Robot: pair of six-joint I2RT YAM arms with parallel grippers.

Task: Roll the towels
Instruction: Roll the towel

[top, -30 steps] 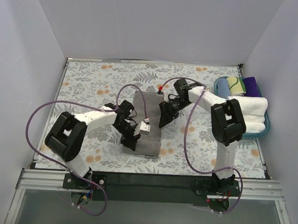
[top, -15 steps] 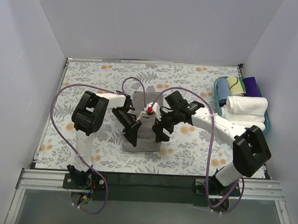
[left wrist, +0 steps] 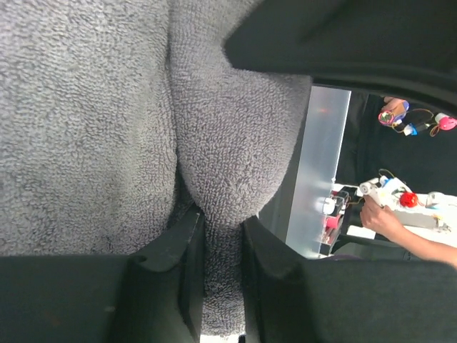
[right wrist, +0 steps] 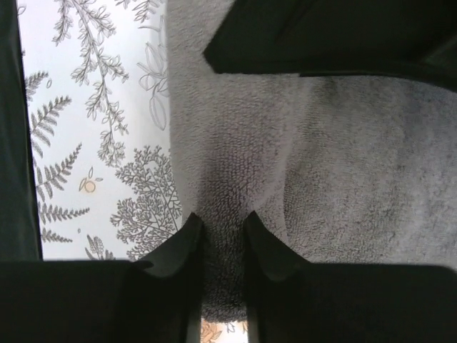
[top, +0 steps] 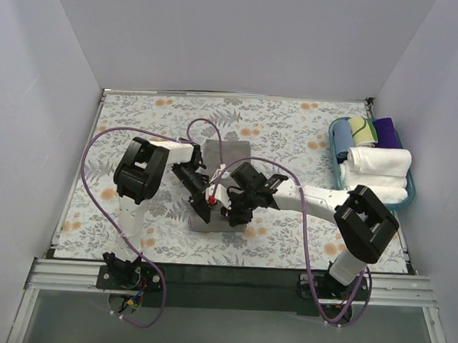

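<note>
A grey towel (top: 228, 158) is seen spread flat near the middle of the floral-covered table (top: 131, 128), between the two arms. Its near end is gathered up into raised folds. One fold is pinched between the fingers of the left hand (left wrist: 221, 239), which is clenched on the cloth. A second fold close beside it is gripped likewise by the right hand (right wrist: 220, 239). At the table's right edge, rolled towels (top: 379, 161) are stacked in a teal basket (top: 334, 139).
</note>
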